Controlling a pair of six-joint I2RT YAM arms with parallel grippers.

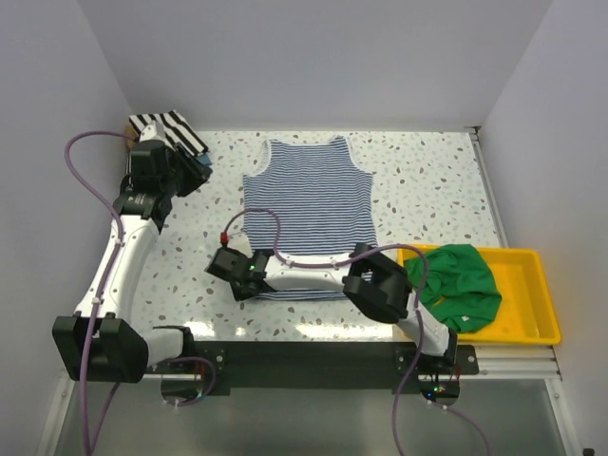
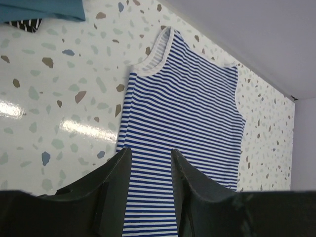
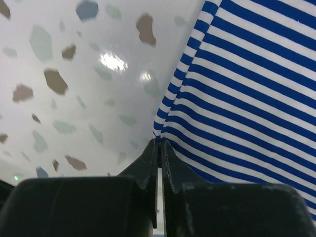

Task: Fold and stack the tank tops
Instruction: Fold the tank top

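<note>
The blue-and-white striped tank top (image 1: 309, 214) lies spread flat mid-table, neck toward the far wall. My right gripper (image 1: 237, 271) is low at its near left hem corner. In the right wrist view the right gripper (image 3: 160, 143) is shut, pinching that corner of the striped tank top (image 3: 247, 89). My left gripper (image 1: 198, 169) hangs at the back left, open and empty; in its own view the left gripper (image 2: 150, 155) looks down on the striped top (image 2: 187, 103). A green tank top (image 1: 461, 285) lies crumpled in the yellow tray (image 1: 532, 304).
A black-and-white striped top (image 1: 171, 128) sits in the back left corner, with teal cloth (image 2: 44, 9) beside it in the left wrist view. White walls close off the left, back and right. The yellow tray sits at the near right edge.
</note>
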